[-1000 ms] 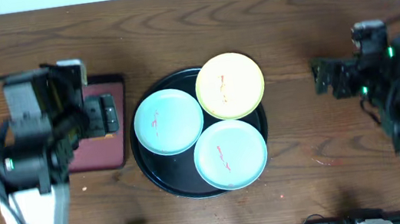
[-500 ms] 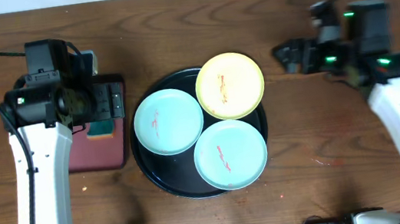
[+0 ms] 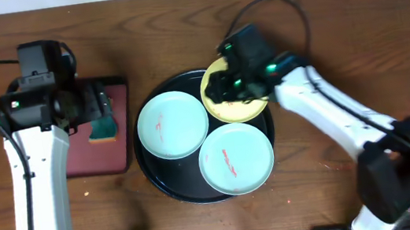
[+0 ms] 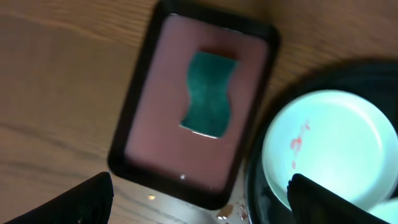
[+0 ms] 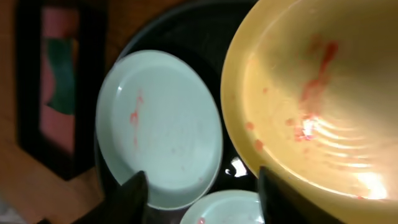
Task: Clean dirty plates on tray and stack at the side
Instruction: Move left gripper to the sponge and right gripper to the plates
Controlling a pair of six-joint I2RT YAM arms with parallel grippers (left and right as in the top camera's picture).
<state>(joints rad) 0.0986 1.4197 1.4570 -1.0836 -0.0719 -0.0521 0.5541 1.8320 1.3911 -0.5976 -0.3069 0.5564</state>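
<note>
Three dirty plates lay on one round black tray (image 3: 158,181): the left mint plate (image 3: 172,125), the near mint plate (image 3: 235,159) and the yellow plate (image 5: 323,93), each with thin red smears in its middle. Just beside it, one small reddish-brown tray (image 3: 99,157) held one green sponge (image 4: 209,93). The table (image 3: 162,33) was dark brown wood. The left gripper (image 4: 199,186) hung wide open over the sponge. The right gripper (image 5: 200,186), jaws half apart and holding nothing, was above the yellow plate's edge.

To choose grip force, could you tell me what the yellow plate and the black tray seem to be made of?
Yellow plate: likely melamine or plastic, smooth semi-gloss; soft glare on its surface.
Tray: probably lacquered plastic, glossy; a sharp highlight shows in the right wrist view.
</note>
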